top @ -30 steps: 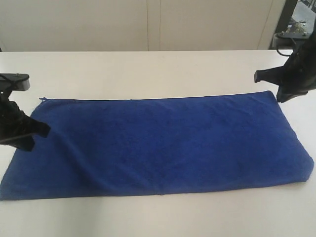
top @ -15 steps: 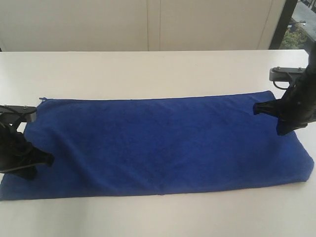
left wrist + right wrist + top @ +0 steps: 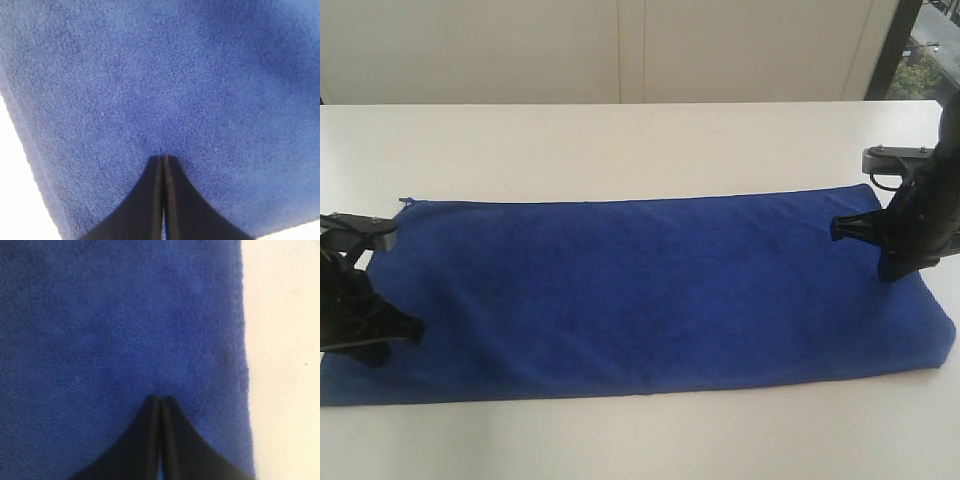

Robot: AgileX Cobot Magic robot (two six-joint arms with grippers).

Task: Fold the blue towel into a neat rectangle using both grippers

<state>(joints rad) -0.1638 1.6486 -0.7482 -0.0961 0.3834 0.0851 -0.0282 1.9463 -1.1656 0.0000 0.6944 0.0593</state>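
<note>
From my remote station, the blue towel (image 3: 640,290) lies spread flat on the white worktop (image 3: 620,140), its long sides running parallel to the worktop's front edge. It sits nearer that front edge than the back one, and a bare strip of worktop shows along both. The left gripper (image 3: 375,352) stands over the towel's left short end, close to the cloth's front-left corner. In the left wrist view its two black fingers (image 3: 150,200) are clenched tip to tip, with only a thin seam between them, and point down at the terry pile. The towel's hemmed edge and a sliver of worktop run along one side of that picture. The right gripper (image 3: 892,272) stands over the opposite short end, close to the towel's back-right corner, well apart from its partner, with the whole length of cloth between them. The right wrist view shows its fingers (image 3: 177,440) pressed together in the same way above the blue pile, just beside the towel's edge and the pale worktop past it. I cannot tell from either wrist view whether the fingertips touch the cloth or hang just over it. Pale wall panels (image 3: 620,50) close the scene behind the worktop's back edge.
</note>
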